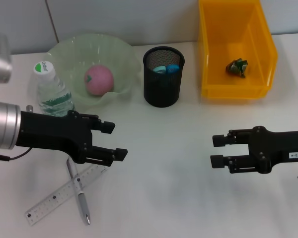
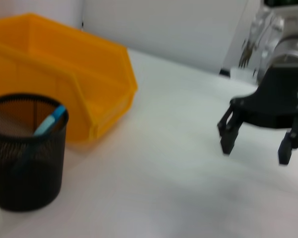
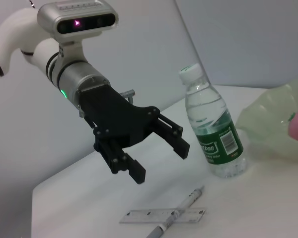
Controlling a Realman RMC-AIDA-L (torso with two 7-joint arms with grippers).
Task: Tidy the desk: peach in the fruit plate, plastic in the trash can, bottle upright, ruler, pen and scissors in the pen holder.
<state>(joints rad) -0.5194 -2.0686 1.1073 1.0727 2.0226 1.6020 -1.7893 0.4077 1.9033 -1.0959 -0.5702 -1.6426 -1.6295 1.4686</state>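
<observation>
peach [image 1: 99, 79] in plate [image 1: 69, 52], pen [image 1: 79, 196] across ruler [image 1: 49, 201]

The water bottle [image 3: 212, 136] wears a green label with white lettering and a barcode, too blurred to read, and a small unreadable tag sits on the right gripper [image 1: 218, 150].

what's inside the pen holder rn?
In the black mesh pen holder, blue handles poke up near the rim, likely the scissors. Whatever lies lower is hidden by the mesh wall. Pen and ruler are on the desk.
</observation>
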